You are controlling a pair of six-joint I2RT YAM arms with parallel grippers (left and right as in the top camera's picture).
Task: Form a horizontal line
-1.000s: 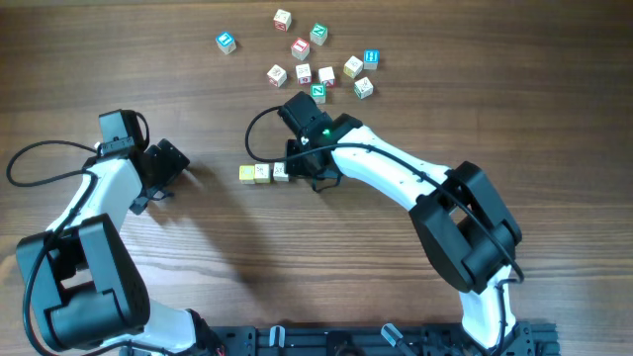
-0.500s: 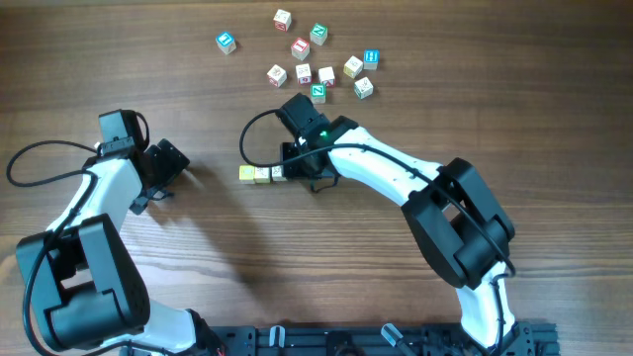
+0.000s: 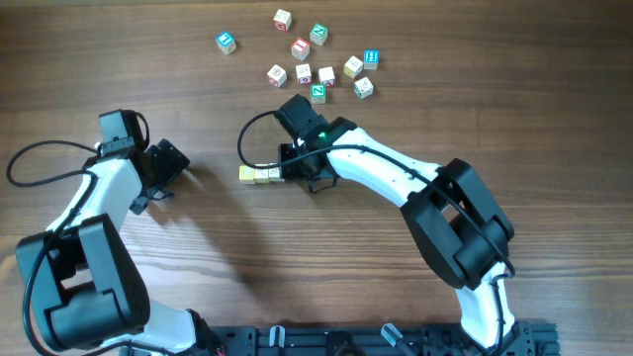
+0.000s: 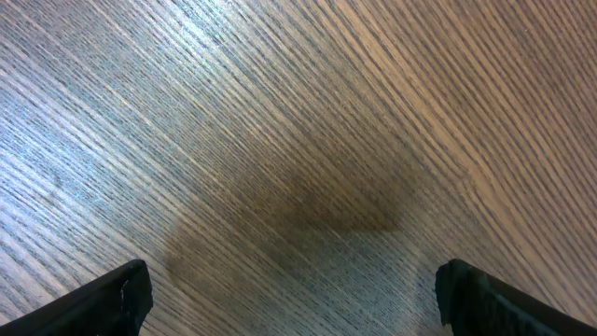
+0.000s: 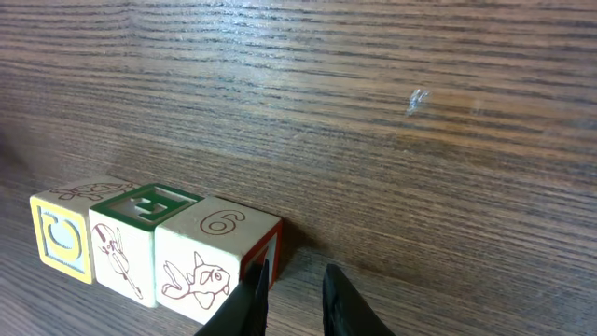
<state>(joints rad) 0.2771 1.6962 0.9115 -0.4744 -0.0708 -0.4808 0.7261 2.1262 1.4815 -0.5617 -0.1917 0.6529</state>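
The horizontal line is a short row of three cubes touching side by side in the right wrist view: a yellowish cube (image 5: 63,233), a green-topped cube (image 5: 131,238) and a cream cube with a fish and a 6 (image 5: 210,257). The row lies mid-table in the overhead view (image 3: 261,175). My right gripper (image 5: 291,299) is part open and empty, its left finger touching the right end of the cream cube; it also shows in the overhead view (image 3: 294,170). My left gripper (image 4: 294,299) is open and empty over bare wood, far left of the row (image 3: 163,173).
Several loose cubes lie scattered at the back of the table, among them a blue-faced cube (image 3: 226,42), another blue-faced one (image 3: 372,59), a red-faced cube (image 3: 301,47) and a green-faced cube (image 3: 317,92) just behind my right wrist.
My right gripper has edged left against the row's right end. The right-hand cube has slid left and closed up against the other two. The left arm has not moved.
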